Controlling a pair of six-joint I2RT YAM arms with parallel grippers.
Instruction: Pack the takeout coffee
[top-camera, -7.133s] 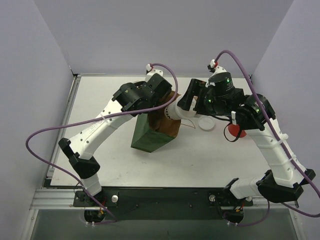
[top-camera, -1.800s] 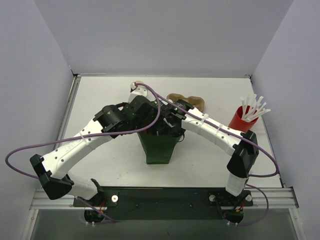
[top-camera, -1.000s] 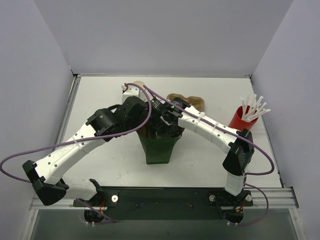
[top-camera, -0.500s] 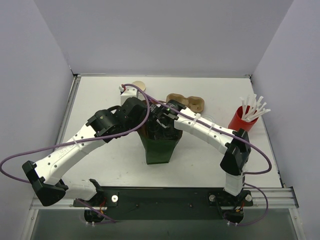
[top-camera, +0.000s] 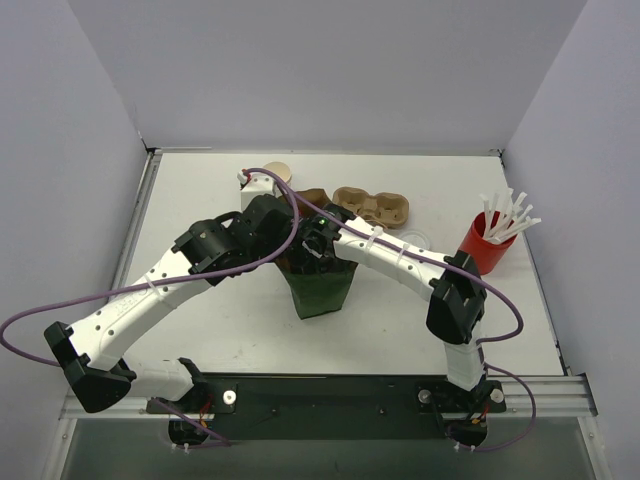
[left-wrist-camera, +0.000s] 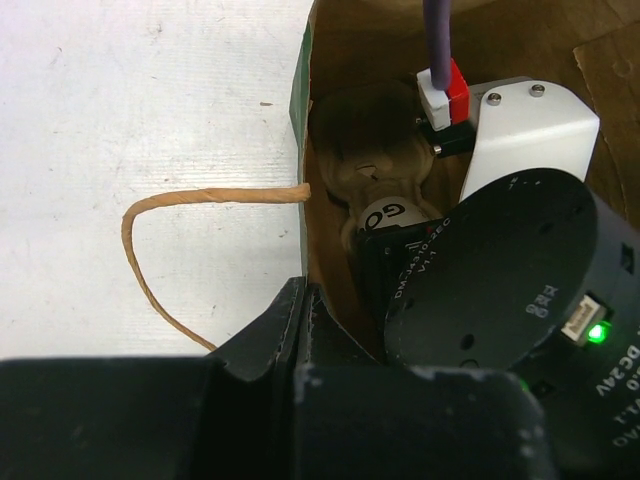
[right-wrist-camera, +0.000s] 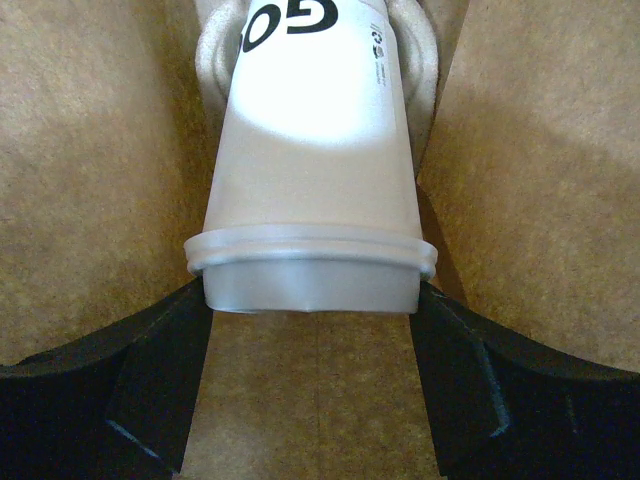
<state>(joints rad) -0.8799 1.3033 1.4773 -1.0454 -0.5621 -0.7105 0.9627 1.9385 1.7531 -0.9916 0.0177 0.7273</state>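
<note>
The takeout coffee is a white lidded cup printed "GO". It is down inside the paper bag, its base in a moulded carrier pocket. My right gripper is shut on the takeout coffee, with one black finger against each side of the lid. In the top view the right wrist reaches into the bag's mouth and hides the cup. My left gripper is shut on the bag's rim at the near left side. Past that rim, a small part of the cup shows under the right wrist.
A brown two-hole carrier lies behind the bag. A red cup of white straws stands at the right. A beige round thing sits behind the left wrist. The bag's twine handle loops out over the white table.
The right arm has reached further left and deeper into the bag with the cup, uncovering the carrier behind it. The bag has shifted slightly. The left gripper still pinches the rim.
</note>
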